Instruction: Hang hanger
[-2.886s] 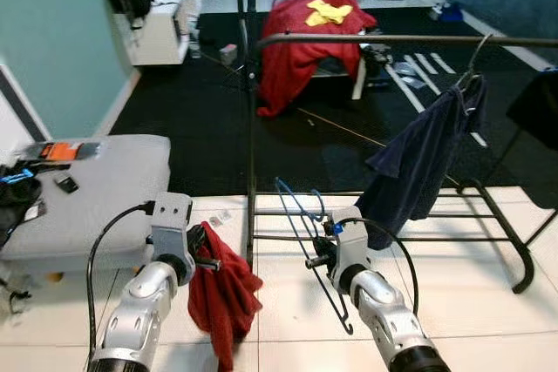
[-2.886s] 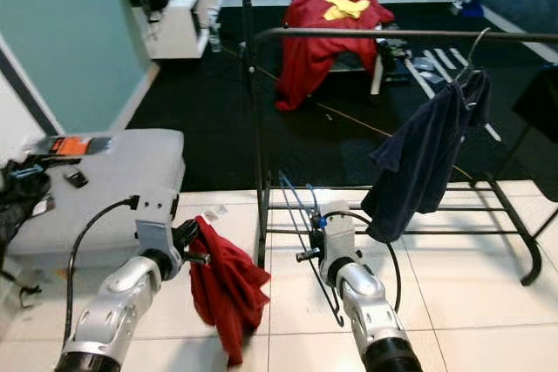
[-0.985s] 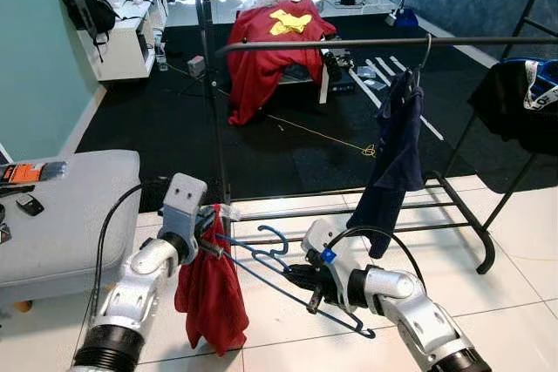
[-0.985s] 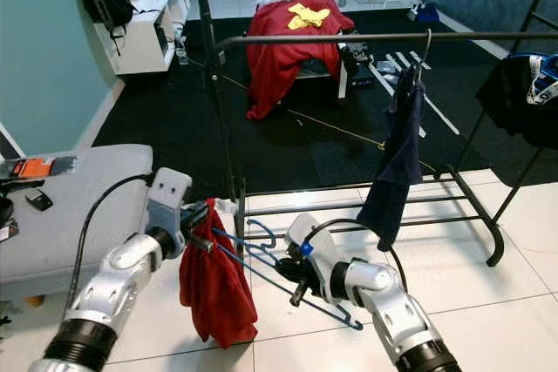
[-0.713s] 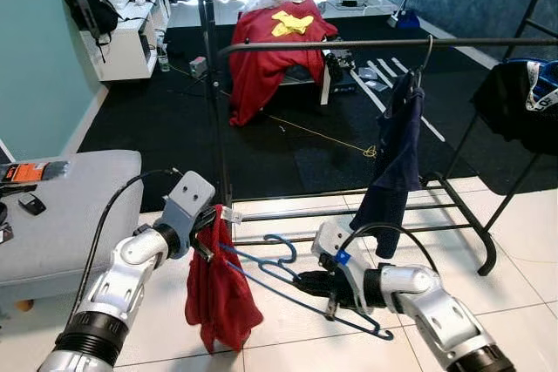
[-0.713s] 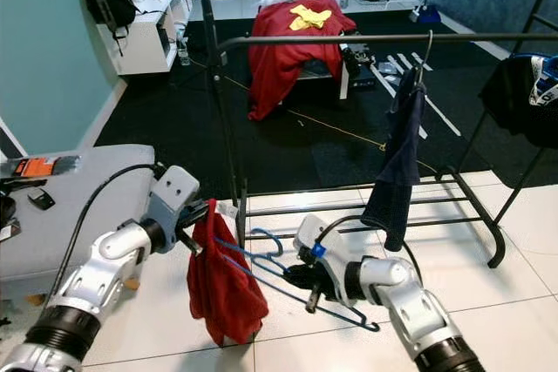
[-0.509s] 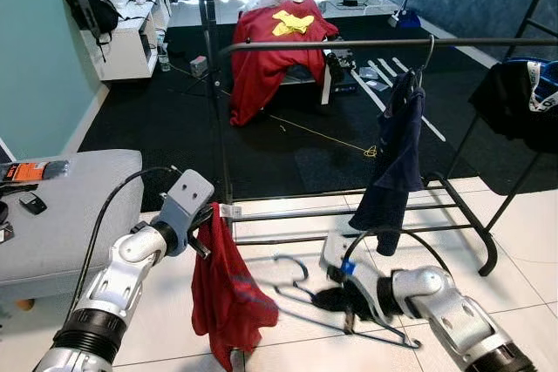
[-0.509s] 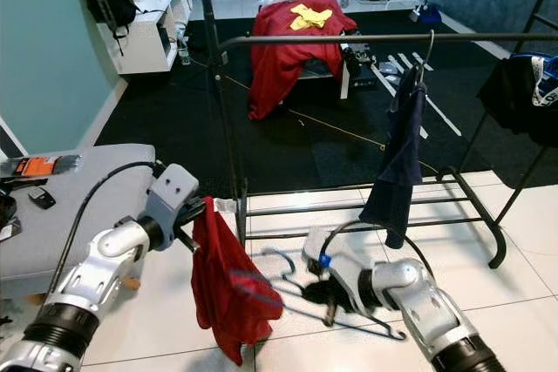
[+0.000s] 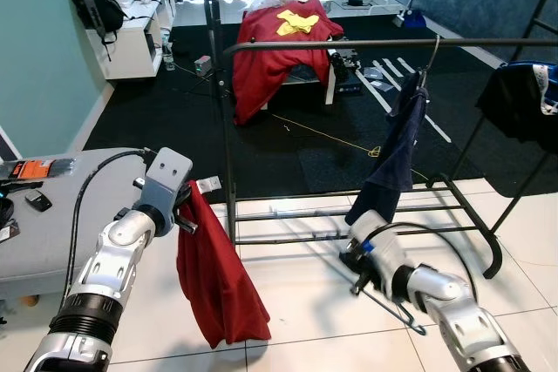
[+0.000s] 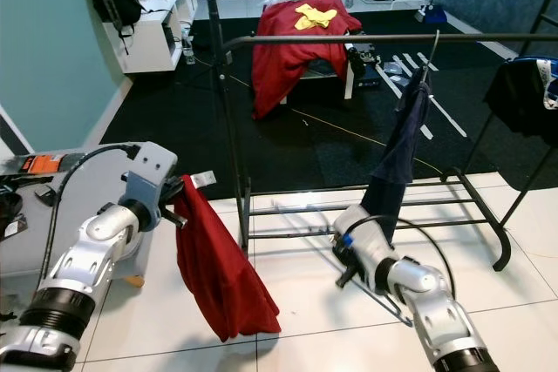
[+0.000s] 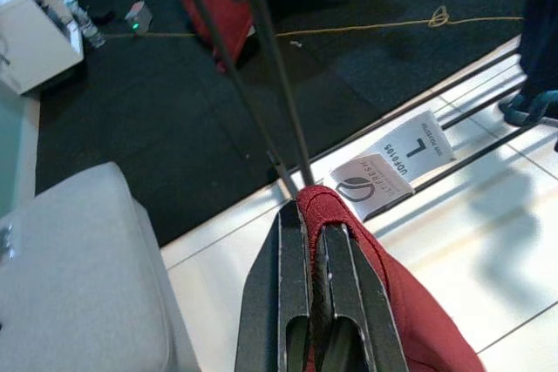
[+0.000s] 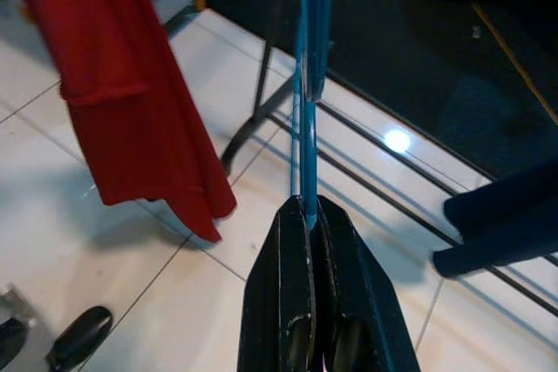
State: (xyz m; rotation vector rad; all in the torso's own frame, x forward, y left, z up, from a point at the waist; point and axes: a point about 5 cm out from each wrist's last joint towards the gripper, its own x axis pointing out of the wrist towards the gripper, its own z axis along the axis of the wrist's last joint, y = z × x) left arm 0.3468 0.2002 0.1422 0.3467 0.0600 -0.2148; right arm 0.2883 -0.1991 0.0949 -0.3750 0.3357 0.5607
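Your right tool is clamped on the blue hanger, its 2 fingers pressed tight against the wire. The hanger sits low over the white tiled floor, just in front of the black clothes rack and beside the dark blue garment that hangs from the rail. Your left tool is closed on the red cloth, which hangs down freely beside the grey bench.
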